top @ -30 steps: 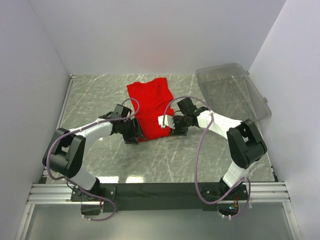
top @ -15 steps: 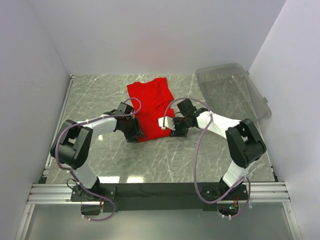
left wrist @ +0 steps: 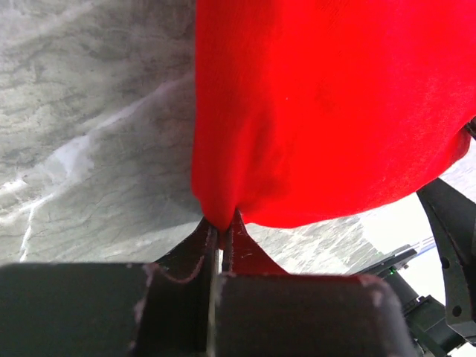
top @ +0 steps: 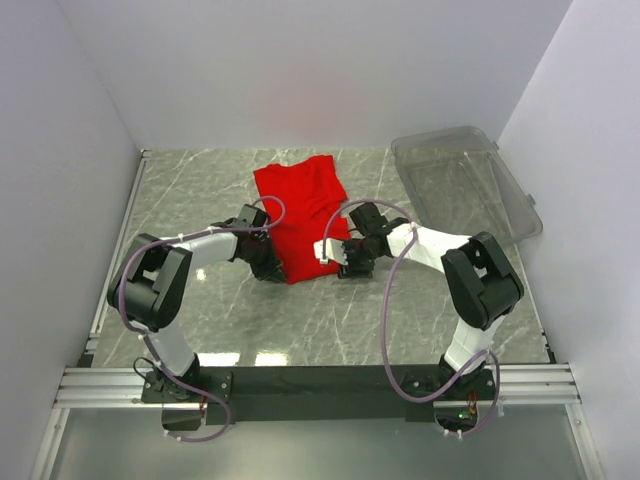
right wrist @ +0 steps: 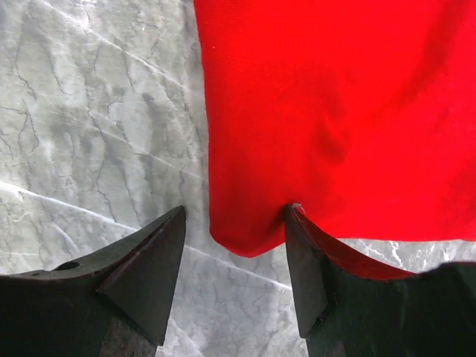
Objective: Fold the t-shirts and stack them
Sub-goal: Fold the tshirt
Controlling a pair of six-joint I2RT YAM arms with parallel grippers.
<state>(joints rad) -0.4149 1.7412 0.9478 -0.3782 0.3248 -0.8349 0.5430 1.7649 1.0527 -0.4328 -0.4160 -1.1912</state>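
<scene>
Now your left gripper pinches one t-shirt corner and your right gripper gapes around the other, presumably for a two-handed fold.

I see grey marbled table, pale veins across top. Red t-shirt lies mid-table toward far edge, folded narrow, cloth rumpled. Clear plastic bin sits at far right corner, apart from t-shirt.
</scene>
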